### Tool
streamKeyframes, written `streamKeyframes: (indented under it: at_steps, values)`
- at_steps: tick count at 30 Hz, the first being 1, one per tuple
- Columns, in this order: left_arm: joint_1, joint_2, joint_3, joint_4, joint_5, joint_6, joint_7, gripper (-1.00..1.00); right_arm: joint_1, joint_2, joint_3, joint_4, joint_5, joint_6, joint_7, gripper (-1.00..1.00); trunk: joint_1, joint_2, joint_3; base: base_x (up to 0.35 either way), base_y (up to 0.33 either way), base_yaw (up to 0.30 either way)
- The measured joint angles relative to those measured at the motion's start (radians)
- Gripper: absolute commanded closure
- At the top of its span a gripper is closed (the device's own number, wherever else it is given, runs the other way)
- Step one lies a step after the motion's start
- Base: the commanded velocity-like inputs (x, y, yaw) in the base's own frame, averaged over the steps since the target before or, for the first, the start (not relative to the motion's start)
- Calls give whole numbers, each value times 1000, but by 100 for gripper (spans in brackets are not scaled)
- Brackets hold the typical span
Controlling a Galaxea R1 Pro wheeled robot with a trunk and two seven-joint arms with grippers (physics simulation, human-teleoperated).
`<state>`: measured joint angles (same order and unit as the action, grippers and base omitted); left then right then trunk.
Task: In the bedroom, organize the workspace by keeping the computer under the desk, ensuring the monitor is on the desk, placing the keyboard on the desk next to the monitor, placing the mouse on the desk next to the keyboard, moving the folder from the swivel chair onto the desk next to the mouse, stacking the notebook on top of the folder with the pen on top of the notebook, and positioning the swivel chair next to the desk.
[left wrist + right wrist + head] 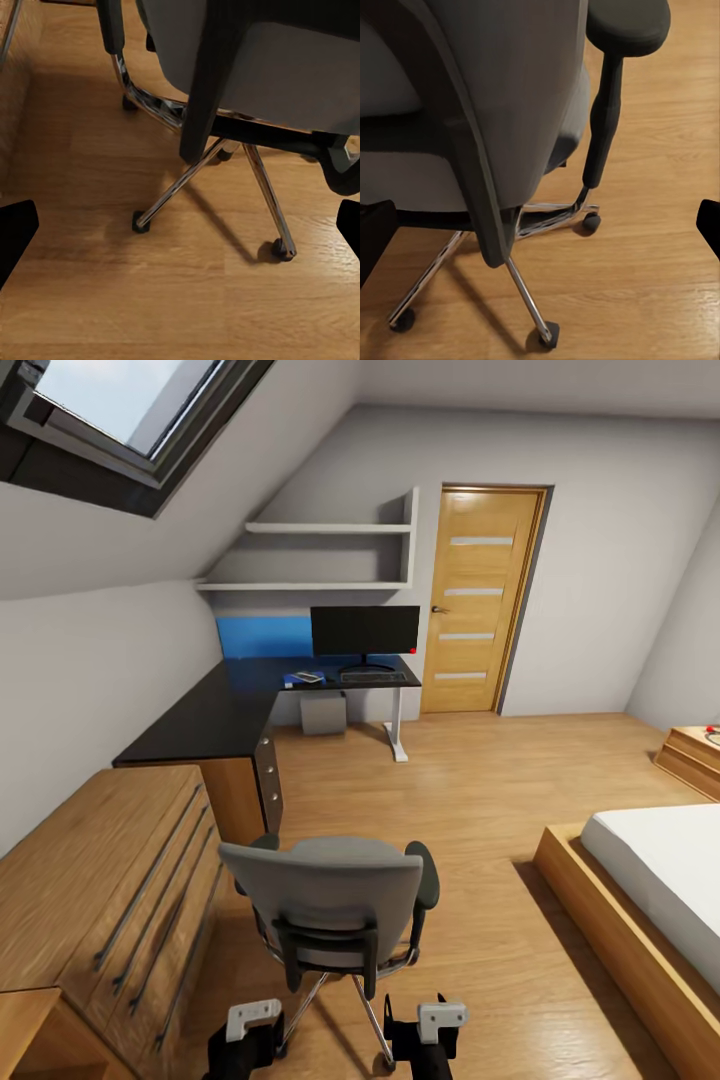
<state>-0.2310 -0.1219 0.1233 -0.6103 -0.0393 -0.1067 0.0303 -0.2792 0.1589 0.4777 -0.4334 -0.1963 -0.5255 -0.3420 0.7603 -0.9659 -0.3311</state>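
Grey upholstery covers the swivel chair (pixel 330 905), which stands on the wooden floor (pixel 480 780) directly in front of the robot, its backrest toward the camera and its seat facing the desk (pixel 215 715), well apart from it. Black armrests flank the seat, and the chrome star base rests on dark casters, as seen close up in both wrist views (pixel 225 82) (pixel 487 112). The left gripper (pixel 247 1028) and the right gripper (pixel 432 1028) sit low behind the chair, one on each side of its base; in each wrist view the fingers (pixel 15 232) (pixel 375 236) stand far apart at the frame edges with bare floor and chair base between them, gripping nothing. The L-shaped desk occupies the far left corner, its black top running along the left wall and then along the back wall beneath a blue panel, with a white pedestal leg (pixel 396 725) at its far end and black drawers with silver knobs (pixel 268 765) at its near end. The monitor (pixel 364 632) stands upright on the far section of the desk, with the keyboard (pixel 372 677) on the desktop just in front of its stand. A small blue object (pixel 303 679), too small to identify, lies on the desktop beside the keyboard. A grey box (pixel 323 714) sits on the floor under the desk. A light wooden drawer unit (pixel 110 880) stands against the left wall next to the desk's near end, a wooden door (pixel 480 600) is set in the back wall, and a bed (pixel 650 880) lies to the right.
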Motion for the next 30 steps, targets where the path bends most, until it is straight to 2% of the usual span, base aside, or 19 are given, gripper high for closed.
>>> streamKeyframes:
  at_steps: [7, 12, 15, 26, 30]
  values:
    - [0, 0, 2, 49, 5, -18, 1, -100, 1, 0, -1, 1, 0, -4, -2, -100, 27, -49, -22, 0, 0, 0]
    - [0, 0, 3, 84, 11, -109, 7, -100, 0, 1, 1, 2, 3, -5, -4, -100, 46, -84, -38, 0, 0, 0]
    - [0, 0, 3, 97, 11, -132, 9, -100, 0, 3, 4, 3, 9, -22, -26, -100, 58, -105, -47, 0, 0, 0]
    - [0, -1, 2, 105, 12, -144, 9, -100, 0, 4, 10, 15, 20, -46, -54, -100, 100, -182, -82, 0, 0, 0]
    - [0, -3, 2, 105, 11, -146, 9, -100, 0, 6, 15, 28, 58, -48, -58, -100, 115, -210, -94, 0, 0, 0]
